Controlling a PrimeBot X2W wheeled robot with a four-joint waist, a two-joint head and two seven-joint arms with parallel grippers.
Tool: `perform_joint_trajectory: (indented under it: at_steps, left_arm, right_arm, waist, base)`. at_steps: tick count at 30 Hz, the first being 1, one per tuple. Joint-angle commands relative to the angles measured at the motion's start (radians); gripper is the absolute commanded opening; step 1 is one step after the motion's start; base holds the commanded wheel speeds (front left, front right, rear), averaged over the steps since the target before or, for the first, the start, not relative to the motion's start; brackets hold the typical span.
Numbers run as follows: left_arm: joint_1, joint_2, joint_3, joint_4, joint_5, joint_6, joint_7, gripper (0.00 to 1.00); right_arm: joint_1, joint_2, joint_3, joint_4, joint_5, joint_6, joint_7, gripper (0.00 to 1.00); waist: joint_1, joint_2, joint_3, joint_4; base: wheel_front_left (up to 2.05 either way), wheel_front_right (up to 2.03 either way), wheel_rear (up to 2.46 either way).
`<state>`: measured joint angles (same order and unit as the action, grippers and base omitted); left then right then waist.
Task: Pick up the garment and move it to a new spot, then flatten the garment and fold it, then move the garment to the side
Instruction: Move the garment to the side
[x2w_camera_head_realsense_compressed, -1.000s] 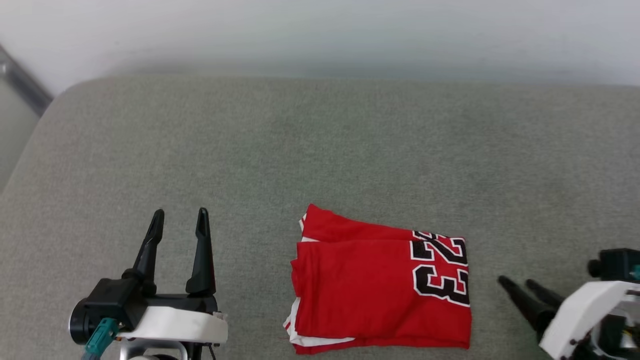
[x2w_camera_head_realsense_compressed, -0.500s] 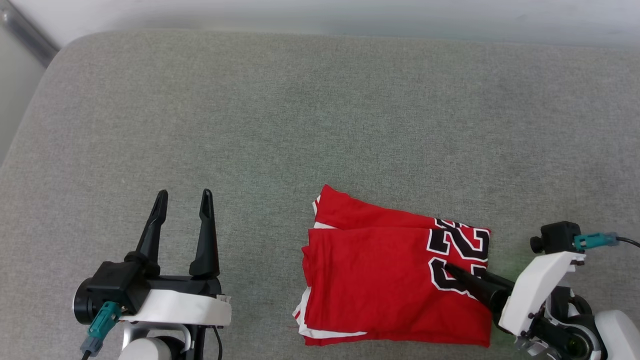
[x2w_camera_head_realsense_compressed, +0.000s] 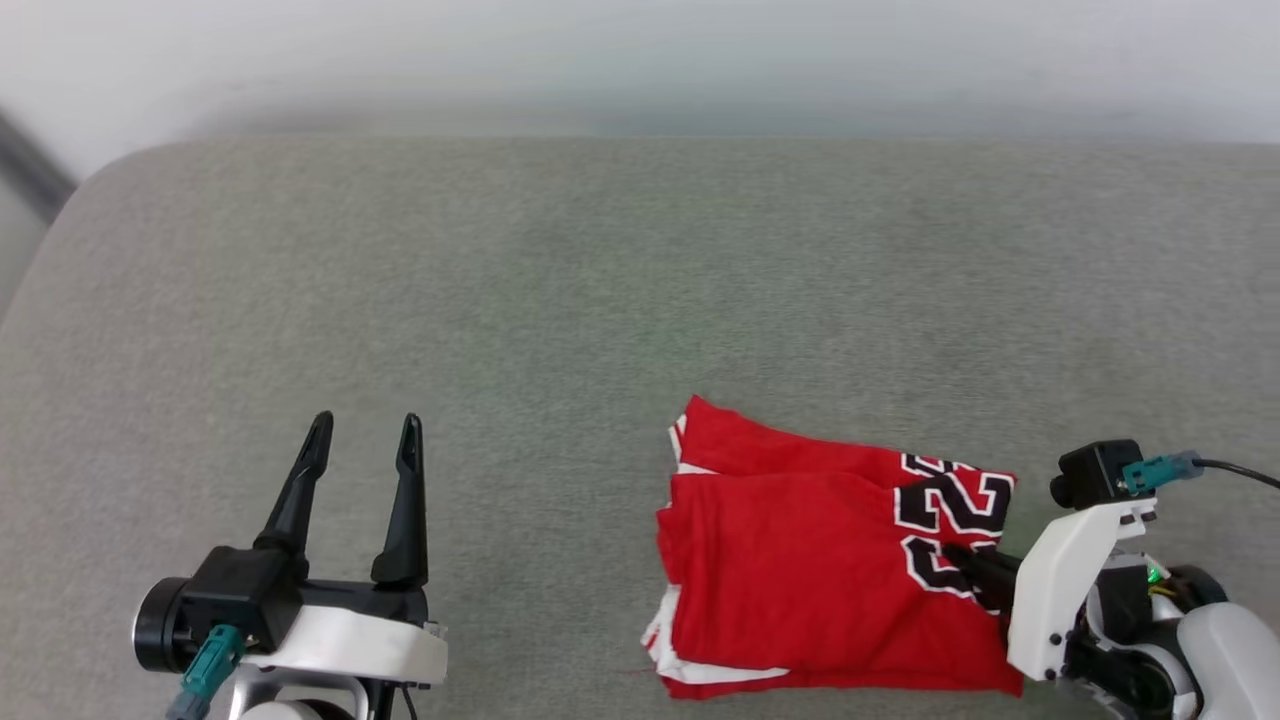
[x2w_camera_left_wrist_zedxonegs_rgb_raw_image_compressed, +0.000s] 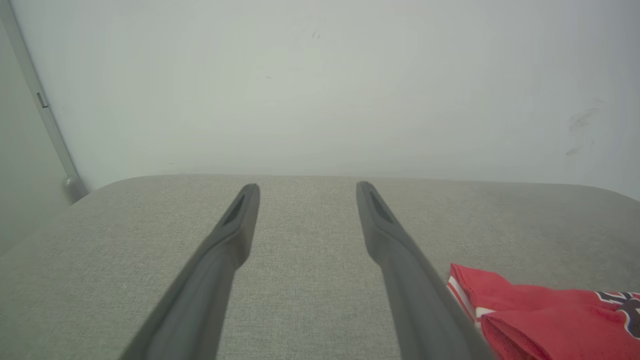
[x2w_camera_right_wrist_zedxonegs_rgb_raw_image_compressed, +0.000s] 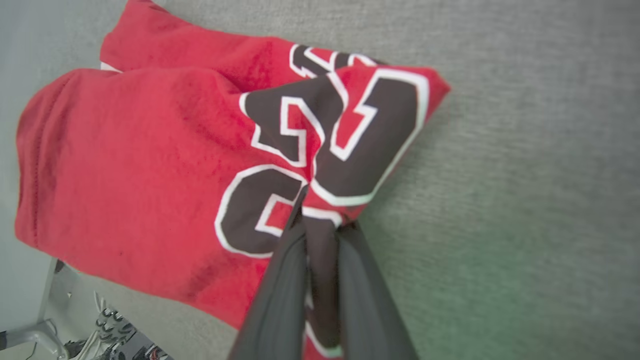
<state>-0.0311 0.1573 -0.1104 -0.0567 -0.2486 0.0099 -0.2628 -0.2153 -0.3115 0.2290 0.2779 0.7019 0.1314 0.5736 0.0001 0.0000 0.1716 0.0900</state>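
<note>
Your right wrist view shows the grip more plainly than the head view does: your right hand (x2w_camera_right_wrist_zedxonegs_rgb_raw_image_compressed: 320, 212) is clenched on the garment (x2w_camera_right_wrist_zedxonegs_rgb_raw_image_compressed: 150, 150), with fabric bunched between its fingers at the black 23. In the head view, the folded red garment lies at the near right of the grey fabric bench (x2w_camera_head_realsense_compressed: 600, 280). Your left hand (x2w_camera_head_realsense_compressed: 362, 430) is released and well apart from it, on the left. Beyond the bench's far edge stands a pale wall (x2w_camera_left_wrist_zedxonegs_rgb_raw_image_compressed: 320, 90).
</note>
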Motion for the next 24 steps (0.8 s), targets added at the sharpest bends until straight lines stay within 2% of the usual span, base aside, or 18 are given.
perform_joint_trajectory:
  at_steps: [1,6,7,14,19,24]
  left_arm:
    - [0.016,0.015,0.007,-0.005,0.008,0.001,-0.002,1.00]
    - [0.025,0.031,0.011,-0.032,0.008,0.003,0.001,1.00]
    - [0.025,0.031,0.011,-0.032,0.008,0.003,0.001,1.00]
    - [0.002,0.038,0.000,-0.067,0.006,-0.005,0.006,1.00]
    - [-0.034,0.065,-0.008,-0.103,0.018,-0.017,0.033,1.00]
    - [-0.090,0.087,-0.033,-0.148,0.033,-0.039,0.067,1.00]
  right_arm:
    - [-0.020,-0.019,-0.007,0.010,-0.052,-0.001,0.003,0.00]
    - [-0.045,-0.059,-0.047,0.032,-0.155,-0.001,0.010,0.00]
    - [-0.045,-0.059,-0.047,0.032,-0.155,-0.001,0.010,0.00]
    - [-0.117,-0.071,-0.075,0.072,-0.231,-0.001,0.002,0.00]
    - [-0.217,-0.061,-0.079,0.131,-0.268,-0.001,-0.063,0.00]
    - [-0.321,-0.070,-0.118,0.205,-0.325,-0.001,-0.158,0.00]
  waist:
    - [-0.0001,0.0000,-0.031,-0.063]
    - [-0.0001,0.0000,-0.030,-0.167]
    - [-0.0001,0.0000,-0.030,-0.167]
    - [-0.0001,0.0000,0.017,-0.346]
    - [-0.0001,0.0000,0.098,-0.453]
    - [-0.0001,0.0000,0.195,-0.500]
  base:
    - [0.00,0.00,0.00]
    - [0.00,0.00,0.00]
    - [0.00,0.00,0.00]
    - [0.00,0.00,0.00]
    - [0.00,0.00,0.00]
    - [0.00,0.00,0.00]
